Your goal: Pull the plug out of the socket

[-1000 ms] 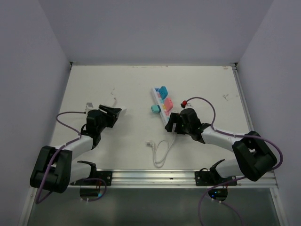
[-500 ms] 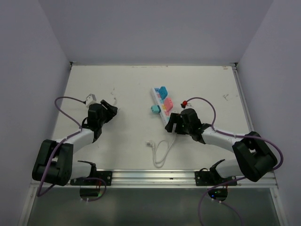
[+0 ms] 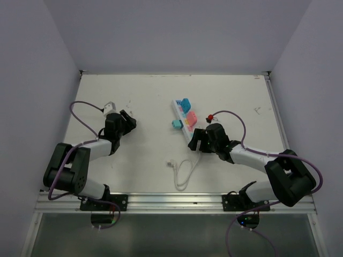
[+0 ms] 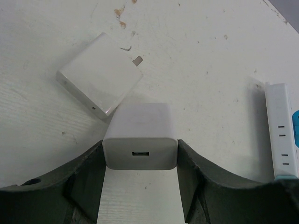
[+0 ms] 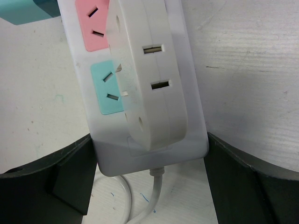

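Right fingers are clamped across the socket; a plug, judged light, rigid and slick, is pinched flat-sided by left fingers.

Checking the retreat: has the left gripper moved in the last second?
Yes. The left gripper, holding a charger, shifted away from the near rail, toward the far edge.

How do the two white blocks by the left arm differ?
The held charger sits square between the left fingers, USB port facing the camera; the loose charger lies free, turned at an angle. The loose charger shows a metal prong, the held charger none. Both are white and boxy.
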`<state>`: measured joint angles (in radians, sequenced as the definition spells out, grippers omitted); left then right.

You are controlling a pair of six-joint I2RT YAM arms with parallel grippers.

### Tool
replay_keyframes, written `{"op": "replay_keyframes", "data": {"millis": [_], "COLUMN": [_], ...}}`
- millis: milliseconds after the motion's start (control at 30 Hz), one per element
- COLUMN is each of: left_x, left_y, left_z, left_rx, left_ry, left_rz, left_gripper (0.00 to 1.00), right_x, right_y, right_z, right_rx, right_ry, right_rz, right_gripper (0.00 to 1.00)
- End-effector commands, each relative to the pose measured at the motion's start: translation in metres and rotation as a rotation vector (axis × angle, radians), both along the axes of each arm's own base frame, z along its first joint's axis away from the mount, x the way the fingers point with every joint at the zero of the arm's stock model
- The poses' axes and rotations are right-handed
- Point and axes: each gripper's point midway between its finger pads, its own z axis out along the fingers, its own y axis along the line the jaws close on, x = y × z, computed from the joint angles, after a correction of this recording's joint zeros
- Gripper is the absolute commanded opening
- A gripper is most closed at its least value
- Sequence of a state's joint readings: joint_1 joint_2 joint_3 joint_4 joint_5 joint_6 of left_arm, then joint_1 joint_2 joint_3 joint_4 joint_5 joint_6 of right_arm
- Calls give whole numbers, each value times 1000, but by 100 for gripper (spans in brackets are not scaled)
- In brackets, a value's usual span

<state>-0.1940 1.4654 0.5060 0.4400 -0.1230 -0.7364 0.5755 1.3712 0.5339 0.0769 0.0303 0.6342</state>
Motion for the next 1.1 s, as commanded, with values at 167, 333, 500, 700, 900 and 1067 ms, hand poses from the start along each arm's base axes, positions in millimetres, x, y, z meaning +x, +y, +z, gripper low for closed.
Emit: {"op": "replay_keyframes", "data": {"millis": [167,333,500,700,900,1067], "left_x": [3,-4,-6,-13,-23,-41], "left_y": [-2,-2,1,-6,-30,-84], "left_z": [-12,-19,-14,-2,21,37], "left_rx": [60,50,45,-6,-71,-177], "left_ry": [13,48,51,65,75,79], "left_rz": [0,10,29,14,-28,-158], "left_gripper": [51,69,80,99,99,99], "right_x": [-26,-23,-26,-27,-29,-30], "right_y": [-14,-12,-6,-2,6,10], "right_z": [-31,-29,-27,-25,-23,-25], "right_rx": [-67,-60,-35,-16,9,21], "right_ry": [120,107,113,108,108,114], "right_rz": [23,26,56,82,127,149], "right_gripper": [0,0,0,0,0,0]}}
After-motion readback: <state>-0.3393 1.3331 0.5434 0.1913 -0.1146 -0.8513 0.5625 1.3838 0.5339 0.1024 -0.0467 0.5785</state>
